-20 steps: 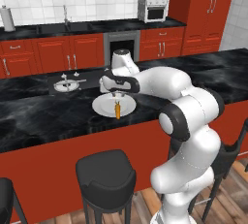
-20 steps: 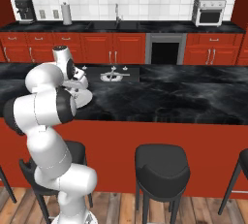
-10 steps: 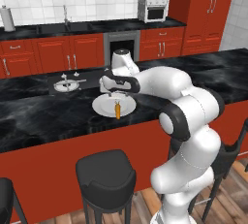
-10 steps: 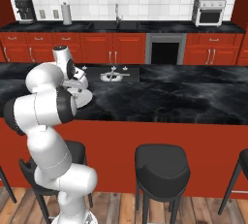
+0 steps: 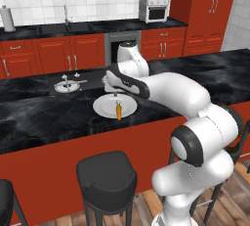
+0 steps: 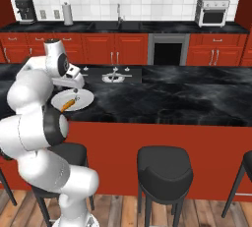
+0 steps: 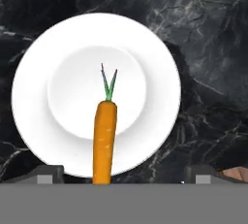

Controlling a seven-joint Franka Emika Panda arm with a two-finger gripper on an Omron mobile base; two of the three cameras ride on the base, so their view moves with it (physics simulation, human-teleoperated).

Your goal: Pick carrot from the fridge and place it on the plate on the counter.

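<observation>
Placing step seemingly finished; next only a clean lift away. Slim orange tapered carrot [image 7: 105,138] lying on the round white flat plate [image 7: 43,58], tip toward the near rim. Tool [image 7: 123,172] just above the plate, fingers spread, pinching nothing. Arm bent forward over the glossy black marbled tabletop [image 5: 44,115].

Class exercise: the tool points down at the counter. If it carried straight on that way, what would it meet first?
Most likely the carrot lying on the plate, between the open tool fingers; just beneath it, the plate itself. Depth is unclear.
</observation>
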